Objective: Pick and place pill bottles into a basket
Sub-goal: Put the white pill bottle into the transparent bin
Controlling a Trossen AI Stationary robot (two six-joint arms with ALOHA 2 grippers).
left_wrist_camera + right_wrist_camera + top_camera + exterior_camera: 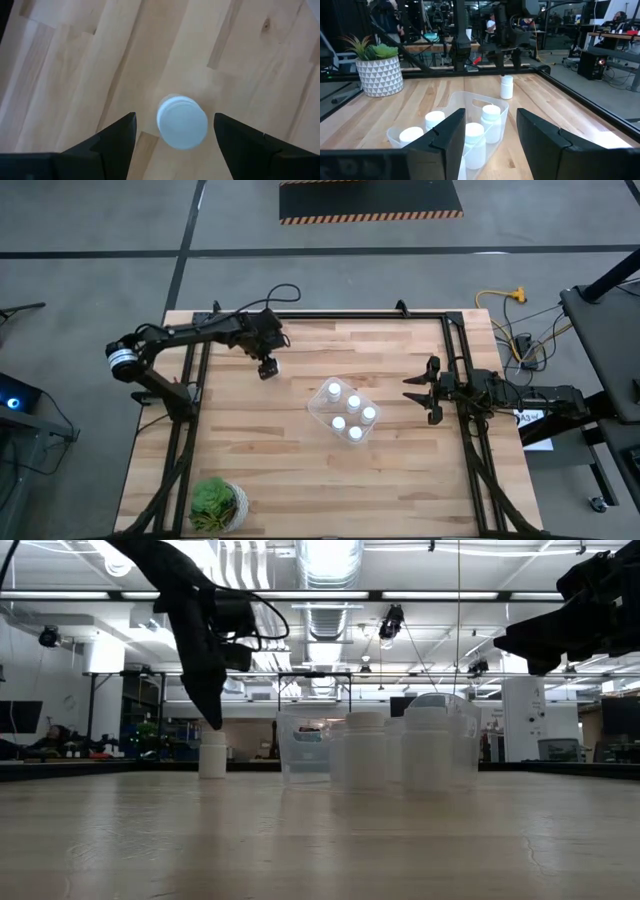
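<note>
Farthest from you, a lone bottle (pixel 182 122) stands upright on the table (pixel 260 450), directly under your left gripper (pixel 175 131), whose fingers spread wide on either side without touching it. The basket (pixel 318 408), at four o'clock from it, holds five bottles. Your right gripper (pixel 412 388) waits open at the basket's three o'clock.

Grey floor (pixel 90 220), hazard-striped mat (pixel 370 200) — ceiling ducts (pixel 330 565), strip lights overhead.

Five bottles (pixel 349 412) in basket (pixel 316 409)
</note>
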